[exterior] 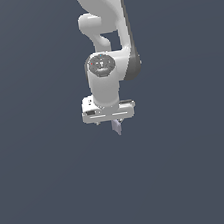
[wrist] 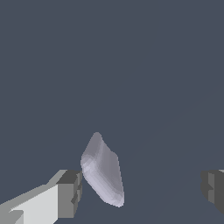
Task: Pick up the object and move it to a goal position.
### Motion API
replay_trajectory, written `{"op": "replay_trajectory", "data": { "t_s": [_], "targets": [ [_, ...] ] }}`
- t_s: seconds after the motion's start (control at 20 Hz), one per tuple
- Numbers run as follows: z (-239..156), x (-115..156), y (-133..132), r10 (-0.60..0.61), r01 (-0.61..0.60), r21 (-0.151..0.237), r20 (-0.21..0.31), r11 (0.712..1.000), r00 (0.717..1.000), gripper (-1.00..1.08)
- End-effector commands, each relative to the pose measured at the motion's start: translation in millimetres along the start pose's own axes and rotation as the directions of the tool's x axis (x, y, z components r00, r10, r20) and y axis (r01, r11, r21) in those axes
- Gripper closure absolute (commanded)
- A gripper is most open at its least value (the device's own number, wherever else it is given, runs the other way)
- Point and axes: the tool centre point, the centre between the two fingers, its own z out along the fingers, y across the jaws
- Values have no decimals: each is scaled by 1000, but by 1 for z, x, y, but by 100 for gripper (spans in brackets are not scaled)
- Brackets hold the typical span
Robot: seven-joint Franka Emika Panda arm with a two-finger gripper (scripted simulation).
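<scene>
The object (wrist: 103,173) is a small pale lavender-grey bar that stands tilted between my fingers. It lies close against one grey finger pad (wrist: 70,192), and whether they touch is unclear. The other pad (wrist: 213,188) is far from it, with a wide gap between them. In the exterior view the white gripper (exterior: 110,119) points straight down, and the bar's lower end (exterior: 117,127) sticks out just beneath the hand. The gripper (wrist: 142,190) stands open and grips nothing.
A plain dark blue-grey surface fills both views. The white arm (exterior: 105,29) rises above the gripper to the top of the exterior view. No other objects or markers show.
</scene>
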Motion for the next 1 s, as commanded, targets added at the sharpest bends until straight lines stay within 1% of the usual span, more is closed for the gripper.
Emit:
{"op": "replay_trajectory", "data": {
  "t_s": [0.0, 0.45, 0.7, 0.95],
  "targets": [
    [0, 0, 0, 0, 0, 0, 0, 1000, 1000, -92],
    [-5, 1, 2, -8, 8, 19, 9, 1000, 1000, -92],
    [-5, 0, 2, -10, 10, 19, 8, 1000, 1000, -92],
    [-4, -1, 1, -45, 45, 20, 4, 999, 999, -92]
  ]
}}
